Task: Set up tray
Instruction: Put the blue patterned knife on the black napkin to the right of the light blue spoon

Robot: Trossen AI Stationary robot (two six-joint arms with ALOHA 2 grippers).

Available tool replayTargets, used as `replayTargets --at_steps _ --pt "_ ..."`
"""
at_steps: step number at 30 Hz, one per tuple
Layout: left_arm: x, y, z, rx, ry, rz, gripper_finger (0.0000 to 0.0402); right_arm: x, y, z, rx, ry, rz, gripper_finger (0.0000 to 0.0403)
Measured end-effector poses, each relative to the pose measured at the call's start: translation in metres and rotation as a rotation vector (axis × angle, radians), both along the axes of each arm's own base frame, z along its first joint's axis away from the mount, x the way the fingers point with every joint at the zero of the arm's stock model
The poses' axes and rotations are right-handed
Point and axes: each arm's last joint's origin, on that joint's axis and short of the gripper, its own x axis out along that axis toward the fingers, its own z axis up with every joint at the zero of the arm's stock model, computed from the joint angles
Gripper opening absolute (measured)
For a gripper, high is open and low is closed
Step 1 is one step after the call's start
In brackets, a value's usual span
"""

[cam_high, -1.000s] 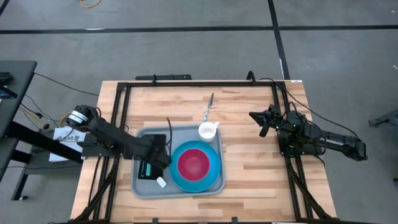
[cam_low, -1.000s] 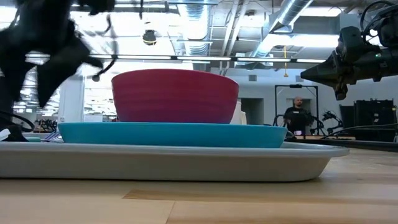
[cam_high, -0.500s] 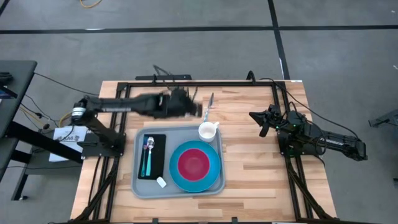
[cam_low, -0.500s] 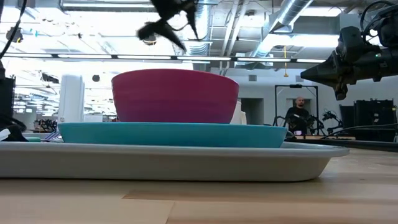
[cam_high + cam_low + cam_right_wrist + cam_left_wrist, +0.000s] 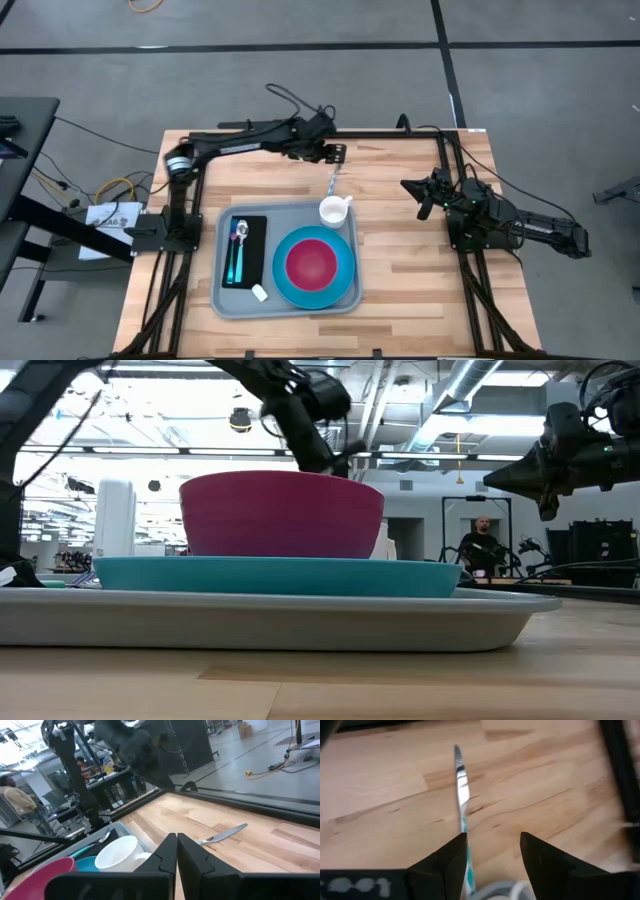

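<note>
The large light grey-blue rectangular plastic tray [image 5: 287, 299] with rounded corners lies on the light wooden table [image 5: 410, 260], just below the centre of the high view. On its right half sits a round blue plate [image 5: 345, 280] carrying a dark pink bowl [image 5: 311, 263]. On its left half lies a small black rectangular napkin [image 5: 254, 250] with a teal-handled spoon [image 5: 239, 245] on top, and a small white tag [image 5: 259, 292] rests near the tray's lower edge. A white cup [image 5: 335, 211] stands at the tray's upper right corner.

Above the cup, a metal knife with a teal handle [image 5: 334, 178] lies on the bare wood, pointing toward the upper edge of the table.

The left gripper [image 5: 336, 153] hangs over the knife's blade end in the upper middle of the high view; in the left wrist view its 2 fingers [image 5: 451, 862] stand spread apart on either side of the knife [image 5: 462, 795], holding nothing.

The right gripper [image 5: 412, 190] waits at the right of the table, well apart from the tray, its fingers [image 5: 161, 860] pressed together and empty.
</note>
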Motion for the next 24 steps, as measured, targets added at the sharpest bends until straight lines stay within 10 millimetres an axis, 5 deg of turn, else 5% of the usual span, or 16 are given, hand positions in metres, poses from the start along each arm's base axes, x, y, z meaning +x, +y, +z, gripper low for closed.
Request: replayTargets --at_steps 14,24 --pt "0.056 0.024 -0.034 -0.050 0.335 -0.178 0.0171 0.000 0.000 0.000 0.001 0.003 0.001 0.0005" --pt "0.061 0.013 -0.047 -0.066 0.364 -0.179 0.0171 0.000 0.000 0.000 0.001 0.003 0.002 0.0005"
